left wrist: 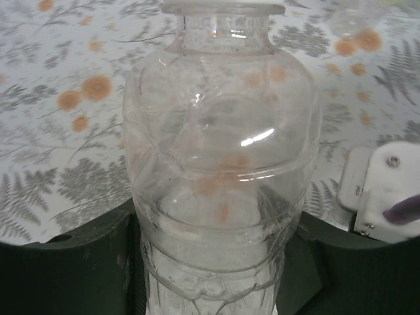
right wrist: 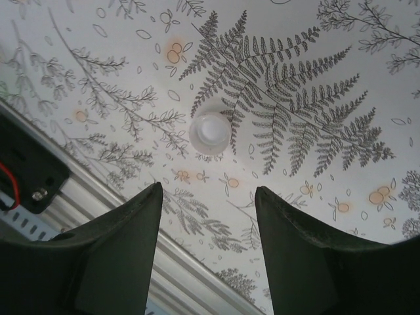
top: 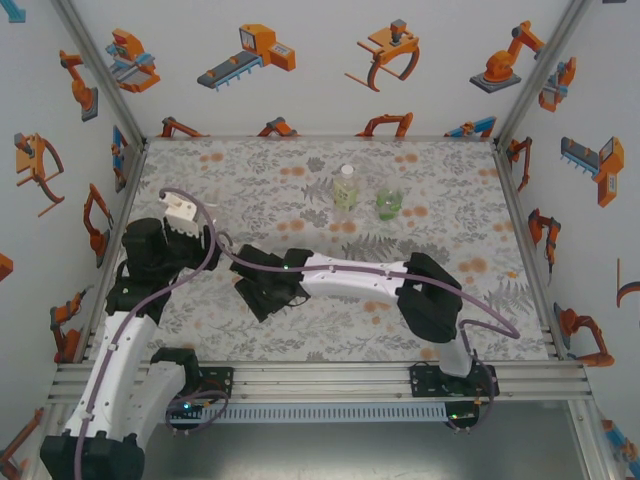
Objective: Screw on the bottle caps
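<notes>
- clear bottle (left wrist: pixel 220 164): transparent plastic, glossy, bright glints on the shoulder; moulded rings lower down, faint scuffing.
- left end effector (left wrist: pixel 213 252), fingers (left wrist: pixel 65 275): dark plastic, matt, lightly scratched.
- bottle cap (right wrist: pixel 210 131): white plastic, smooth, slightly translucent.
- floral mat (right wrist: pixel 315 98) over the tabletop: printed sheet, flat and matt; cloth or vinyl, cannot tell.
- right end effector (right wrist: pixel 207 223), fingers (right wrist: pixel 111 262): dark, matt, smooth.
- frame rail (top: pixel 330 372): bare metal, brushed, grooved.
- arm shell (top: pixel 350 272): white plastic, slight sheen.
- cable (top: pixel 213 240): lilac sheath, smooth.

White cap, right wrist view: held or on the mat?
On the mat: white cap lies ahead of the open right gripper, untouched.
</notes>
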`<state>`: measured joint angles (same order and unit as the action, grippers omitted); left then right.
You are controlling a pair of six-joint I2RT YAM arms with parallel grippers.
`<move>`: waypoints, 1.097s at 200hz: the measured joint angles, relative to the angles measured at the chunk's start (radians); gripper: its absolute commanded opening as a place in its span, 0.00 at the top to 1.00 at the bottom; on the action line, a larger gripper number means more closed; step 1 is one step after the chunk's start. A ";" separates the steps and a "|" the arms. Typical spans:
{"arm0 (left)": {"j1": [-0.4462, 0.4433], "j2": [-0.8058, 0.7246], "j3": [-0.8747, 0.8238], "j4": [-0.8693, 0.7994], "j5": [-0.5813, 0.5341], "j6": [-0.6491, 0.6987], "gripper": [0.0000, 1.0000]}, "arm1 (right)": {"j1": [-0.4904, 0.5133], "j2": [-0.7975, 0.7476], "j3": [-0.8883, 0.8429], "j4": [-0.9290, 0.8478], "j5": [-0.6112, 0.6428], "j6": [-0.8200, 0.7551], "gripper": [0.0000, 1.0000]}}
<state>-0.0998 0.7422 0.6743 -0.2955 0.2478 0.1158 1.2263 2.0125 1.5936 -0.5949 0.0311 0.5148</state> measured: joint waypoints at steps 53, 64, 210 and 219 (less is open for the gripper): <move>0.081 -0.036 -0.011 0.011 -0.107 -0.014 1.00 | 0.000 0.122 0.073 -0.028 0.000 -0.037 0.49; 0.082 -0.036 -0.011 0.012 -0.110 -0.014 1.00 | 0.000 0.137 0.089 -0.032 0.000 -0.043 0.49; 0.087 -0.009 -0.011 0.012 -0.097 -0.014 1.00 | 0.000 0.198 0.149 -0.048 -0.009 -0.070 0.69; 0.087 -0.009 -0.011 0.012 -0.097 -0.014 1.00 | 0.000 0.198 0.147 -0.047 -0.003 -0.069 0.70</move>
<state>-0.0124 0.7334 0.6628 -0.2832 0.1509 0.1017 1.2259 2.2101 1.7405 -0.6415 0.0277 0.4458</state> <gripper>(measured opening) 0.565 0.345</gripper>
